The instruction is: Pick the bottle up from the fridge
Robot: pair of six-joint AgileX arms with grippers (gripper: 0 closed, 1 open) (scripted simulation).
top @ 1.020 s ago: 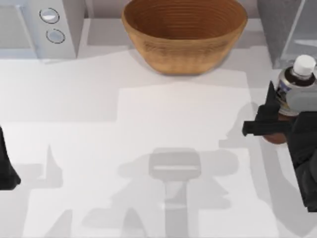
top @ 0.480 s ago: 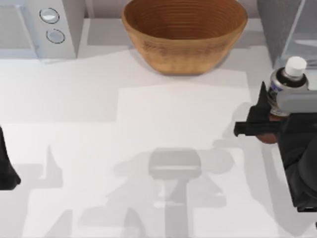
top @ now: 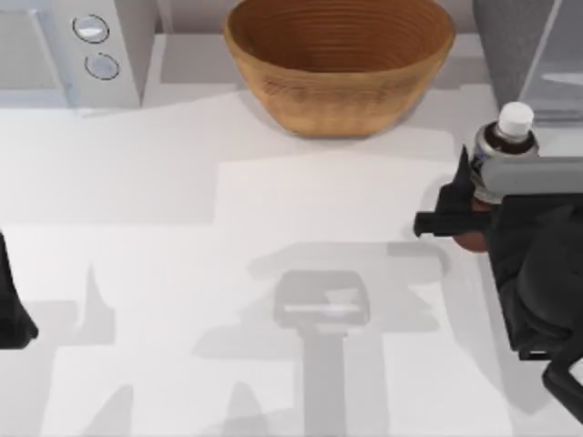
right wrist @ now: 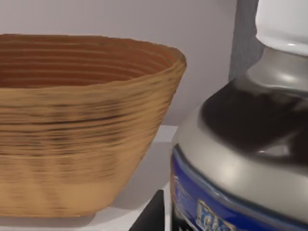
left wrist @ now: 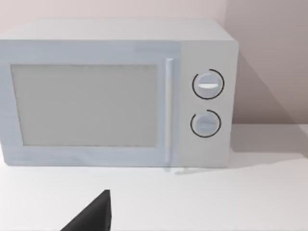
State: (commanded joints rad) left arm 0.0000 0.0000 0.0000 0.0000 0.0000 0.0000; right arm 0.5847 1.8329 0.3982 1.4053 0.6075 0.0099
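Starting at the 9 o'clock edge of the table [top: 164, 182]: my left claw [top: 11, 314] sits parked there, a dark shape just poking into the top view. Whether it is spread or pressed together I cannot tell. Its wrist camera looks straight at the white microwave [left wrist: 115, 94], door shut, with two round knobs [left wrist: 207, 103] stacked one above the other on its panel. From above, that microwave [top: 82, 45] stands at about 10 o'clock on the table.

Moving across to 12 o'clock, there is the wicker basket [top: 339, 64], wide and round, at the back edge. In the right wrist view the basket [right wrist: 82, 125] rises just beside the bottle, with a strip of white table between them.

Now over to 3 o'clock, where the work is. My right claw [top: 463, 205] is pinching the bottle [top: 499, 144], with one black finger [top: 437, 223] running out toward 9 o'clock and the other [top: 465, 173] against the bottle's side. The bottle has a white cap, a grey shoulder and a reddish-brown lower end peeking out beneath the claw. Up close, the bottle [right wrist: 240, 159] shows a dark neck band and a blue label.

The fridge [top: 508, 55] stands at about 1 o'clock, with a dark speckled side and a pale glassy door. The bottle is outside it, just toward 6 o'clock from its front corner, above the table.
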